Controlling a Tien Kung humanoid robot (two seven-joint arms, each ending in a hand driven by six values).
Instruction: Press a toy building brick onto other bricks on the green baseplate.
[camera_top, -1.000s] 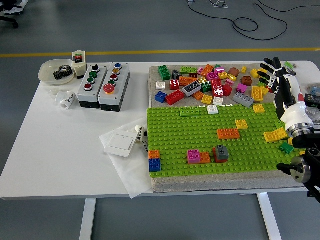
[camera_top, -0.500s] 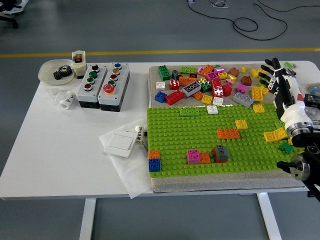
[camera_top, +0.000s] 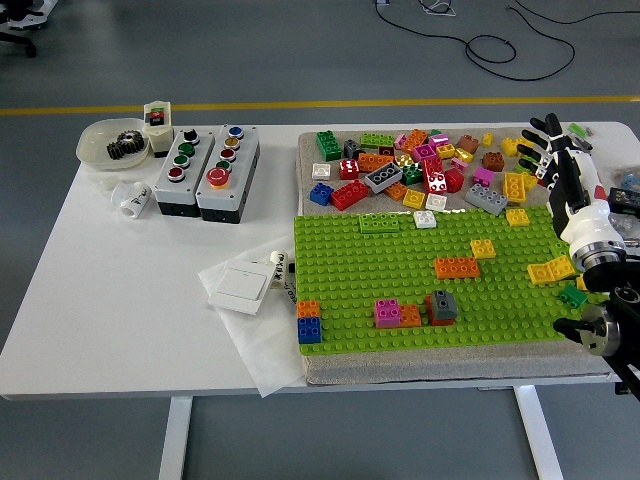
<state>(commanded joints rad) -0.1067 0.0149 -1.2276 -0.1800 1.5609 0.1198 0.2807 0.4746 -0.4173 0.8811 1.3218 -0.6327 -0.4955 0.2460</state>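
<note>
The green baseplate (camera_top: 400, 270) lies on a grey mat in the middle right of the table. On it stand an orange and a blue brick side by side, a magenta, orange and grey cluster (camera_top: 415, 310), an orange brick (camera_top: 456, 267) and yellow bricks (camera_top: 483, 248). A heap of loose bricks (camera_top: 420, 165) lies behind the plate. My right hand (camera_top: 545, 145) hovers at the plate's far right corner, fingers spread, holding nothing. The left arm is out of view.
Two grey button boxes (camera_top: 205, 170) stand at the back left, with a white bowl holding a black gear (camera_top: 115, 143) beside them. A white switch plate (camera_top: 240, 286) on a clear plastic sheet lies left of the baseplate.
</note>
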